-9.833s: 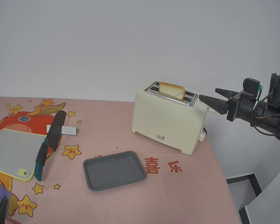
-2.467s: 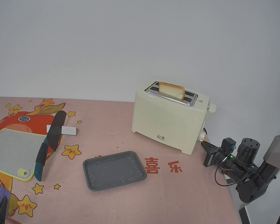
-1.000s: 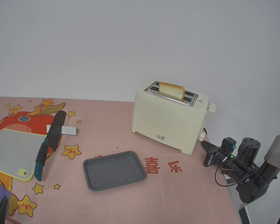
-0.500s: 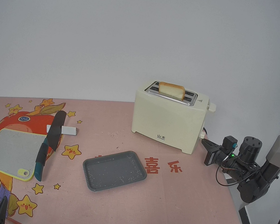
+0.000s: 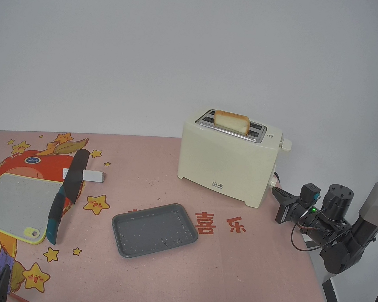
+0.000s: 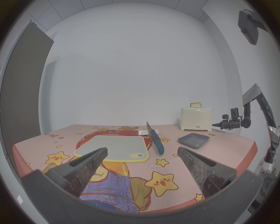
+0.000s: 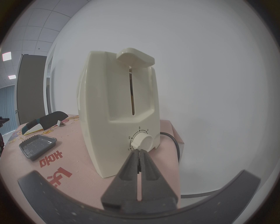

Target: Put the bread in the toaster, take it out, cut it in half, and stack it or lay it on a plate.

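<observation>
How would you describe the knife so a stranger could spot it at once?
On the pink table, find the grey cutting board with the yellow-green rim at the robot's left. The knife lies along the board's side nearest the dark tray: black blade, teal handle, the only long thin thing there.

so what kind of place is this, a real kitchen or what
Probably a lab or test room staged as a kitchen: a toaster and cutting board sit on a cartoon-print table against bare white walls.
</observation>
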{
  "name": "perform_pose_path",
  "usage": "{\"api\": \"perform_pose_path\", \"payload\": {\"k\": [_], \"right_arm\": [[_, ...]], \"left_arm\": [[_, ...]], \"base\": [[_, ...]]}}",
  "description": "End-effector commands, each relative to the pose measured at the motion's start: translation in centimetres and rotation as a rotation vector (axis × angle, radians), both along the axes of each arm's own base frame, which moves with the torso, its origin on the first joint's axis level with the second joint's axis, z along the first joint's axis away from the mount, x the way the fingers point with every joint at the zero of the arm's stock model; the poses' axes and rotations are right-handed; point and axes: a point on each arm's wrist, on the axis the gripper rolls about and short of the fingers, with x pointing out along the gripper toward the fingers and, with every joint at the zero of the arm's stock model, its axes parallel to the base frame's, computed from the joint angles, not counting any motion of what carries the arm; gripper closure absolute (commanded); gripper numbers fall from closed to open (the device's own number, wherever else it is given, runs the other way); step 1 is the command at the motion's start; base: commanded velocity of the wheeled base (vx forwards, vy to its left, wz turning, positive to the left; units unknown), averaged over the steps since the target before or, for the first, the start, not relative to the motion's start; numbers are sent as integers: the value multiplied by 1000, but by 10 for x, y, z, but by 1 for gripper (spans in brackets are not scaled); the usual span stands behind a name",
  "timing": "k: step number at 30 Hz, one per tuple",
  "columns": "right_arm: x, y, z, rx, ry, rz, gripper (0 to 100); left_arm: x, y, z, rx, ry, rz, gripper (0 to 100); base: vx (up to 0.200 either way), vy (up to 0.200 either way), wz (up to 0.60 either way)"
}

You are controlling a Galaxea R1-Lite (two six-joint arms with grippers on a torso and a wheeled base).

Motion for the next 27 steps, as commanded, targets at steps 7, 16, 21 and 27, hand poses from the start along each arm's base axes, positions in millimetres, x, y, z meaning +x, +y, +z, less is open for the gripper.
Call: {"api": "perform_pose_path", "payload": {"k": [7,16,21,27], "right_arm": [[-17,7,19,11,-31,34,100],[-32,9,51,39,-116,52,100],[-36,6,70,58,-178,47,100],[-35,6,94,123,-248,38,100]], "left_arm": [[1,0,-4,0,16,0,0],[1,0,-4,0,16,0,0],[1,0,-5,0,17,0,0],[1,0,-4,0,16,0,0]], "base": [[0,0,0],[0,0,0],[0,0,0],[0,0,0]]}}
